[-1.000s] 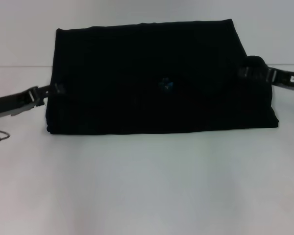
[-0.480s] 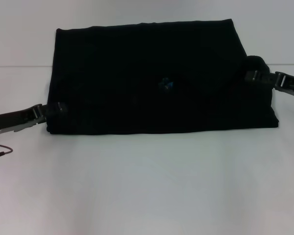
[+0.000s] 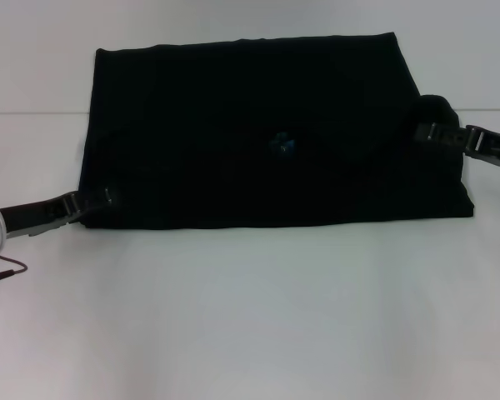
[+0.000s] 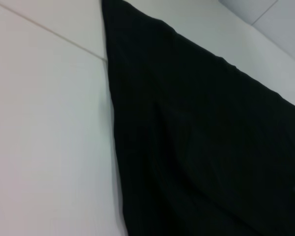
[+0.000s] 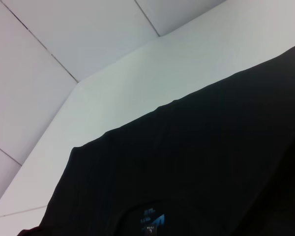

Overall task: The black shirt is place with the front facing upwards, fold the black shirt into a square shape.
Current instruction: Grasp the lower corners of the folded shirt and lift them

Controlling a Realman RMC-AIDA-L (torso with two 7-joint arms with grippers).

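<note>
The left tool (image 3: 98, 200) sits low at the near left corner of the black shirt (image 3: 267, 133), its tip touching the cloth edge, though whether it is clenched or released cannot be told; the shirt lies folded into a wide dark block on the white tabletop (image 3: 250, 317), a small blue neck label (image 3: 282, 144) showing near its middle; the right tool (image 3: 425, 132) meets the shirt's right edge, where the cloth bunches, its grip likewise unclear.
</note>
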